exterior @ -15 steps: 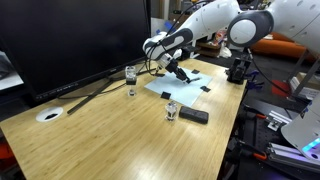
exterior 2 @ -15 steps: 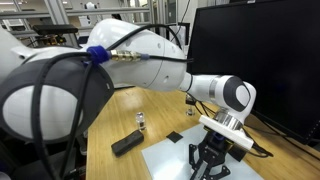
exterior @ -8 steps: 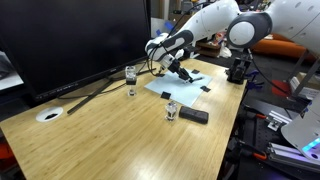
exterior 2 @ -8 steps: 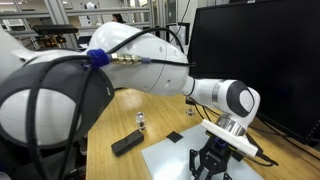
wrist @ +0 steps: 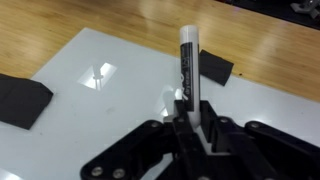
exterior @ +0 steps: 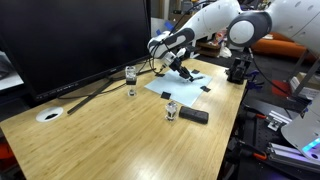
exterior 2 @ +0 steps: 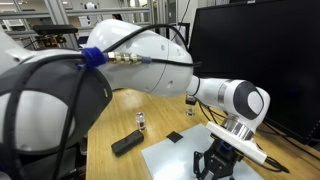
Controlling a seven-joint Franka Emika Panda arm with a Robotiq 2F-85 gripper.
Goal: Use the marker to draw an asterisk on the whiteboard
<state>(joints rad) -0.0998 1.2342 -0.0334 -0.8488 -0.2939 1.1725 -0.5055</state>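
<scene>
The whiteboard (wrist: 120,110) is a pale sheet with black pieces at its corners, flat on the wooden table; it shows in both exterior views (exterior: 185,82) (exterior 2: 175,160). My gripper (wrist: 187,125) is shut on the marker (wrist: 187,62), a thin stick with a white barrel and dark label, which points away from the jaws toward the sheet. In both exterior views the gripper (exterior: 186,72) (exterior 2: 222,163) hangs over the sheet. Whether the tip touches the sheet cannot be told. No drawn marks are visible.
A flat black block (exterior: 194,116) (exterior 2: 126,144) and a small clear jar (exterior: 172,110) (exterior 2: 140,122) lie on the table near the sheet. A glass (exterior: 131,78), a cable and a white round disc (exterior: 50,114) sit by the large monitor (exterior: 70,40).
The gripper with the marker has shifted slightly across the whiteboard, toward its far side in one exterior view. The objects on the table have not moved.
</scene>
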